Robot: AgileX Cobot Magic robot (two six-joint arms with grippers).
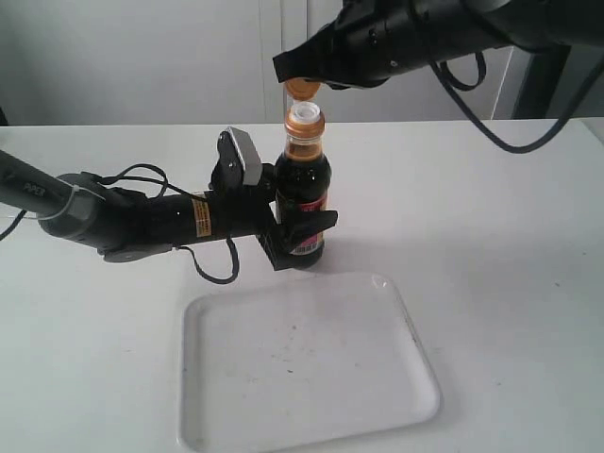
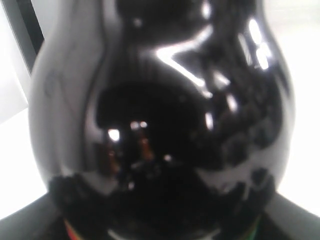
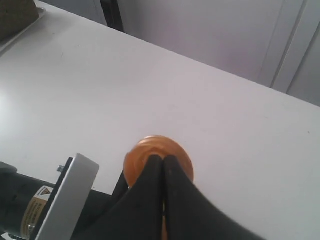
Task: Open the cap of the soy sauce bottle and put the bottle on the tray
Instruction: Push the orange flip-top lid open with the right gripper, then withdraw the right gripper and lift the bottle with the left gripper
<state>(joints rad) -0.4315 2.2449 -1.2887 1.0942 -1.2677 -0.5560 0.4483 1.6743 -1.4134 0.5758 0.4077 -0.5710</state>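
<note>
1. In the left wrist view the soy sauce bottle (image 2: 165,130) fills almost the whole picture. It is dark and blurry, and only a thin strip of its label shows at the edge.
2. The left gripper (image 1: 300,226) cannot be seen clearly there. From the outside view its fingers hug the bottle's lower half from the side, closed on it.
3. The left arm lies low and reaches in across the table (image 1: 491,217).
4. The right gripper (image 1: 304,79) comes in from above. Its black fingers (image 3: 155,195) are pinched together on the orange cap (image 3: 159,159) and hide part of it.
5. The cap is tipped up, and the white spout (image 1: 304,114) shows.
6. The bottle stands upright on the table, just behind the white tray (image 1: 377,415), not on it.
</note>
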